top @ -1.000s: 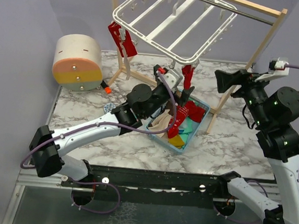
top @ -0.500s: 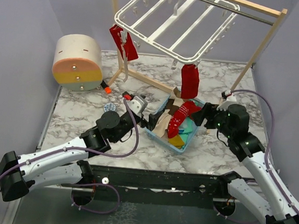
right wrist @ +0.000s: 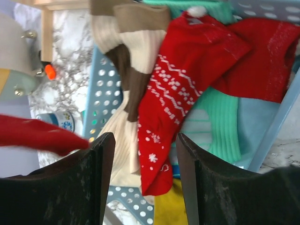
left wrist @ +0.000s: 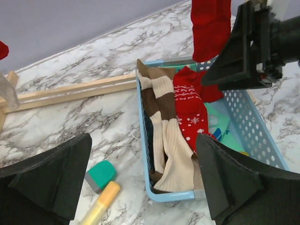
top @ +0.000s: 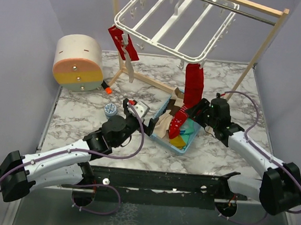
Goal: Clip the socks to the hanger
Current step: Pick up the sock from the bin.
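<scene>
Right gripper (right wrist: 143, 138) lowered over basket (left wrist: 143, 140) socks (right wrist: 164, 93), hanger (top: 156, 42) visible only from overhead

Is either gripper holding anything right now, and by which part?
Nothing is held. The left gripper stands open by the basket; the right gripper hangs over the red patterned sock, jaws apart, not pinching it.

basket (left wrist: 142, 136): on the bench (top: 79, 111), mid-way across, before the stand (top: 265, 46).
patterned sock (right wrist: 164, 108): in the basket, on top of the heap.
striped sock (left wrist: 164, 117): in the basket, along its left wall.
hanger (top: 162, 43): above and behind the basket.
left hanging sock (top: 122, 42): at the hanger's left corner.
right hanging sock (top: 193, 87): at the hanger's near-right corner, over the basket's far end.
drum (top: 78, 61): far left on the bench.
tin (top: 110, 108): between drum and basket.
</scene>
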